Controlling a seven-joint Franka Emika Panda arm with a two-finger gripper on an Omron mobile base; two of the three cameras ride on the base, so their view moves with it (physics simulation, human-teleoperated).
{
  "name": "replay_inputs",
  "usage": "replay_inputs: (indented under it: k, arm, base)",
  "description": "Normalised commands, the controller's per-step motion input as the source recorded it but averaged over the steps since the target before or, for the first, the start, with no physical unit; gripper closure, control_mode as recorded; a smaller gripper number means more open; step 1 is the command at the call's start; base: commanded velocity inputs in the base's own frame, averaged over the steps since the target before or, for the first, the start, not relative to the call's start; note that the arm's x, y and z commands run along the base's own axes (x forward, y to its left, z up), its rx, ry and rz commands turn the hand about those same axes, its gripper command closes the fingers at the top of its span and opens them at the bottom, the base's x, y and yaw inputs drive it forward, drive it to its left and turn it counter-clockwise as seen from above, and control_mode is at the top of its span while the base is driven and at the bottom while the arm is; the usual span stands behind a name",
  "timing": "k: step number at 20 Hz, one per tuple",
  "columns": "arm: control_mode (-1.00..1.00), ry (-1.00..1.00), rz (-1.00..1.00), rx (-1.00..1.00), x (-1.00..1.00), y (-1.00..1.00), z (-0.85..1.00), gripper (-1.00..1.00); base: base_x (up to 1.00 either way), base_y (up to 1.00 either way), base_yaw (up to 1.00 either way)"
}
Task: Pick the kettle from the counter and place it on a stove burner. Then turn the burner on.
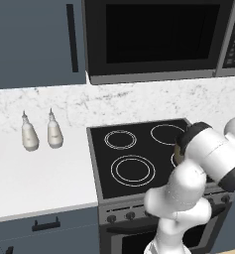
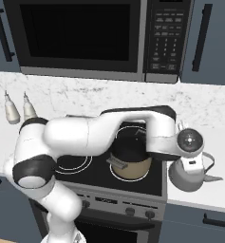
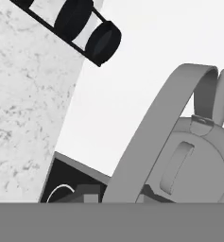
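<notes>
Risk sits nearest the camera, at the grip itself. In the hand view the kettle (image 3: 193,165) fills the lower right, its tall arched handle (image 3: 151,137) sweeping up out of the bottom edge, right where the fingers reach; they are pressed nearly together and I judge them to be pinching that thin handle, though the contact itself is hidden. A pinch on a narrow arch leaves the dome-shaped body free to swing or rotate, so a quick lift could tip the spout down or let the kettle slip.

From the right base view the kettle (image 2: 190,173) stands on the white tabletop (image 2: 218,142) just right of the black cooktop (image 2: 97,171), with the hand (image 2: 190,142) directly above it.

Next along the path, the open tan pot with black inside (image 2: 130,156) occupies the near right burner, just beside the kettle. A low sideways carry would knock it.

Further off, the wide double-ring burner (image 1: 133,169) lies bare at the near left, the smaller double-ring circle (image 1: 120,139) behind it. Reaching there means crossing over the pot, stretching the arm. The two white bottles (image 1: 39,133) stand well apart, out of harm.
</notes>
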Motion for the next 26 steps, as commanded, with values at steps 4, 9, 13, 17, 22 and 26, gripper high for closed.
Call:
replay_inputs:
  k: [4, 9, 13, 17, 22, 26]
  arm:
    - [-1.0, 0.0, 0.15, -0.12, -0.46, 0.85, 0.55, 1.0]
    - [-1.0, 0.0, 0.12, -0.11, -0.38, 0.85, 0.59, 1.0]
    - [-1.0, 0.02, 0.11, -0.12, -0.25, 0.95, 0.56, 1.0]
    - [-1.0, 0.02, 0.11, -0.12, -0.22, 0.97, 0.54, 1.0]
    - [-1.0, 0.02, 0.1, -0.12, -0.21, 0.97, 0.59, 1.0]
    - [-1.0, 0.01, 0.1, -0.13, -0.2, 1.0, 0.57, 1.0]
  base:
    - [0.0, 0.0, 0.0]
    - [0.0, 0.0, 0.0]
    - [0.0, 0.0, 0.0]
    - [0.0, 0.0, 0.0]
    - [0.0, 0.0, 0.0]
    - [0.0, 0.0, 0.0]
